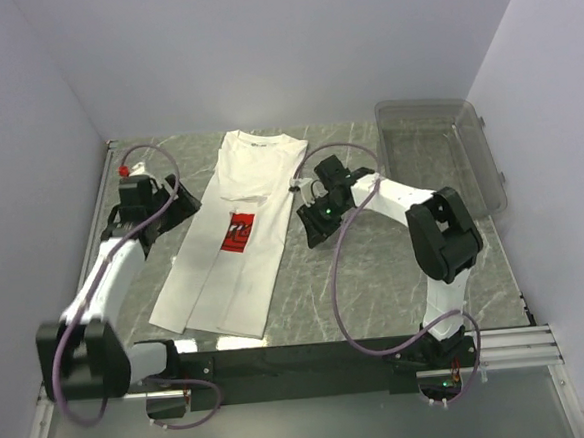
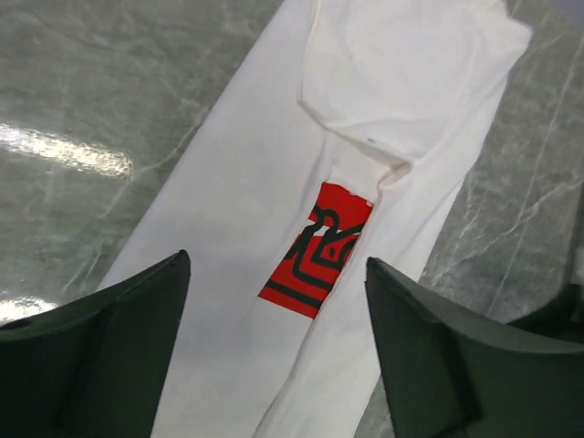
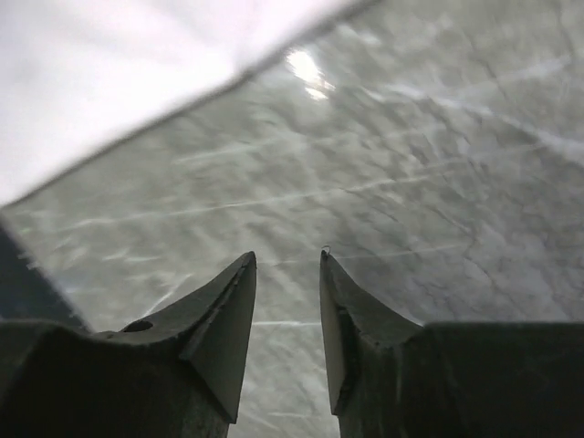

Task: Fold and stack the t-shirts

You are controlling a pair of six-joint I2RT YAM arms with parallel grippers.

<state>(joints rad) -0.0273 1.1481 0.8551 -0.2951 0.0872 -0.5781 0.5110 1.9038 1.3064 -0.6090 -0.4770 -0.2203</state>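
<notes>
The white cotton t-shirt (image 1: 235,233) lay flat on the grey marble-patterned table (image 1: 375,263), folded into a long narrow strip with soft creases and its sleeves turned in. Its long axis ran from the hem near the arm bases to the collar at the far side. The red square print (image 2: 317,248) was half covered. The left gripper (image 2: 278,265) hung over the shirt, jaws wide and empty. The right gripper (image 3: 287,260), reached forward low over bare table beside the shirt, showed a narrow gap holding nothing.
</notes>
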